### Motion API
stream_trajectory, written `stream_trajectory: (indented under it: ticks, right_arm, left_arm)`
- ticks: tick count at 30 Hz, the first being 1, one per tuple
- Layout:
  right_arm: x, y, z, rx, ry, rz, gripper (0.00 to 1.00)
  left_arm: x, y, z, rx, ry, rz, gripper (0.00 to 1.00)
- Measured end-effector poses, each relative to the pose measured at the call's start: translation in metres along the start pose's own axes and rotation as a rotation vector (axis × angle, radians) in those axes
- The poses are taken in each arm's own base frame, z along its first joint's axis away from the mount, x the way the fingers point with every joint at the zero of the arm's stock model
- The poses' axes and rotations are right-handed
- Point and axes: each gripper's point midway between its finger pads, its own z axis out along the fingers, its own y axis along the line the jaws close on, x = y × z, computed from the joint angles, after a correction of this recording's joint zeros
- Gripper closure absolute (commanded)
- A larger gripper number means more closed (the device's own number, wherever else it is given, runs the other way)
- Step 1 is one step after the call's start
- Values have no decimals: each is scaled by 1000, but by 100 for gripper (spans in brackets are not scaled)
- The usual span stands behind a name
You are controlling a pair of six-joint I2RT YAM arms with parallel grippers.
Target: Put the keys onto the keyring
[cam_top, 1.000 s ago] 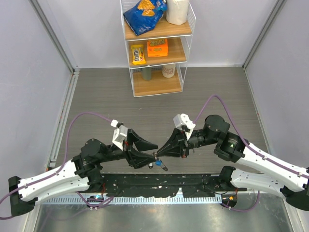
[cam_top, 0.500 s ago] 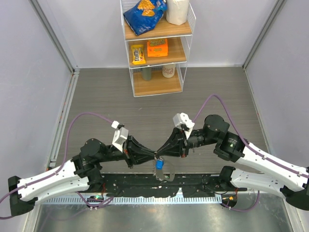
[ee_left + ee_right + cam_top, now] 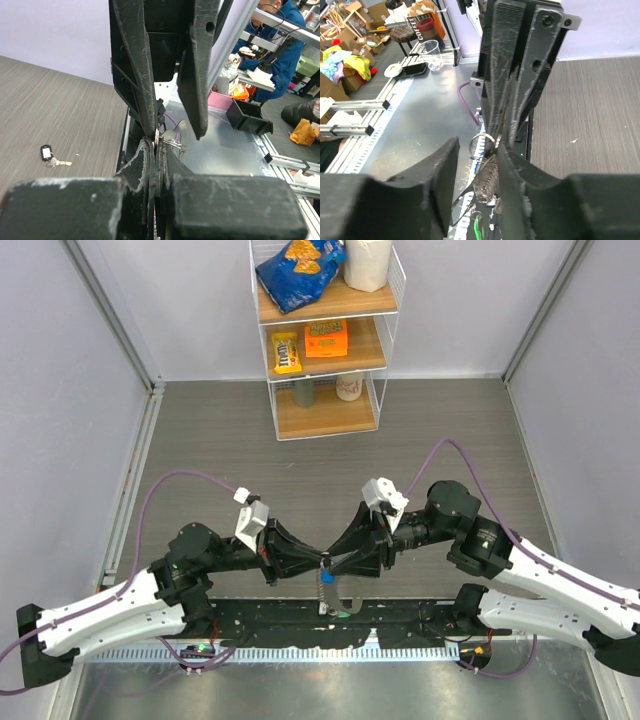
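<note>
My left gripper [image 3: 317,562] is shut on a thin silver ring of the keyring [image 3: 324,590], which dangles below it with a blue tag [image 3: 327,578]. In the left wrist view the jaws [image 3: 158,145] are pressed together on that ring. Tip to tip with it, my right gripper [image 3: 333,560] stands open, its fingers either side of the ring [image 3: 473,146] and the hanging chain [image 3: 488,182]; a green tag [image 3: 479,230] shows below. One key [image 3: 48,152] with a black tag lies on the grey table in the left wrist view.
A wire shelf unit [image 3: 325,340] with snack bags and boxes stands at the back of the table. The black base rail [image 3: 330,625] and a metal plate run along the near edge under the grippers. Grey walls close in on both sides.
My left gripper has shut on the keyring's ring. The right gripper has opened off it, and the keyring now hangs straight down between the two tips.
</note>
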Motion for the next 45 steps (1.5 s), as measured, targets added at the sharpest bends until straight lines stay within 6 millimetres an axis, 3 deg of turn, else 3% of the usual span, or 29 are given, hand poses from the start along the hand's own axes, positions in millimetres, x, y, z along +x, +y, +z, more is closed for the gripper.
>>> stream_trajectory:
  ticks: [4,8,19,25,29,31,35,40,42,45]
  right_arm:
    - [-3,7,-5,-1,-9,-9,39]
    - [-6,7,-10,34,-19,-12,39]
    - [-8,-37,-27,334,-45,8,37]
    - [-14,-49,-34,422,-69,1,36]
    - [-14,-53,-36,445,-70,3,37]
    - [-13,-59,-37,475,-69,6,37]
    - [-9,-73,-43,556,-63,20,37]
    - [8,-95,-44,655,-12,59,38]
    - [17,-101,-45,684,18,75,38]
    - [21,-104,-47,705,30,81,38]
  left_arm:
    - [-3,3,2,-13,-1,3,100]
    - [-9,4,5,-24,-4,8,100]
    - [-7,25,1,-168,59,-20,100]
    - [3,28,-1,-204,118,-38,100]
    - [-4,31,-4,-271,159,10,100]
    - [-11,39,-6,-340,165,41,100]
    - [-14,82,-20,-637,243,125,100]
    - [1,138,-43,-996,439,230,100]
    - [14,145,-56,-1043,507,260,100]
    - [10,148,-77,-1114,521,291,100]
